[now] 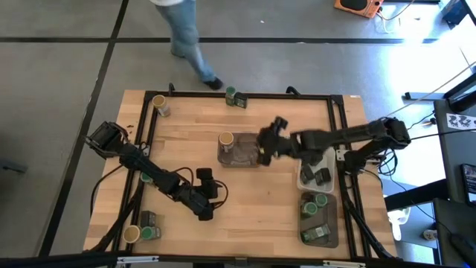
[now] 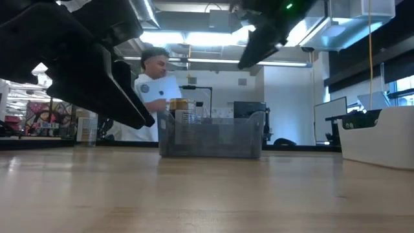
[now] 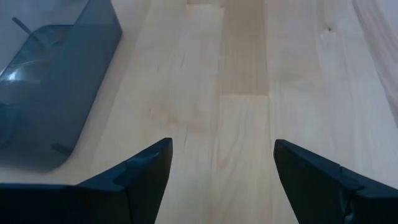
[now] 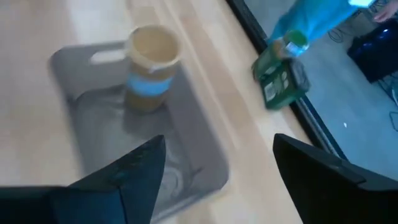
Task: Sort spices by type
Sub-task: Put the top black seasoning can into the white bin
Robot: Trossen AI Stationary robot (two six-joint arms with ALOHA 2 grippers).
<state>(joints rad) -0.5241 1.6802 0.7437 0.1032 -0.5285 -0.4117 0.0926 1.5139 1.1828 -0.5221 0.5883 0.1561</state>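
Left tool (image 1: 210, 199): fingers spread wide, holding nothing, low over bare table (image 1: 245, 201) toward 7 o'clock of the grey tray.
Right tool (image 1: 265, 148): fingers wide, holding nothing, hovering at the 3 o'clock end of the grey tray (image 1: 239, 153) at table centre.
Tan-lidded jar in tray (image 4: 151, 67): upright at the tray's 9 o'clock end.
Other spices: a tan-lidded jar (image 1: 159, 105) at 11 o'clock of the table; a green-lidded jar (image 1: 231, 94) with a tin at the 12 o'clock edge; jars and a tin near the 7 o'clock corner; sorted ones in trays (image 1: 318, 216) at 4 o'clock.
Handling: jars look light, rigid and smooth-sided; a grip across the body just under the lid seems safest, as round walls may slip or roll.
Edges: stray spices sit near the table's rim.
Open room: broad bare wood between the arms.
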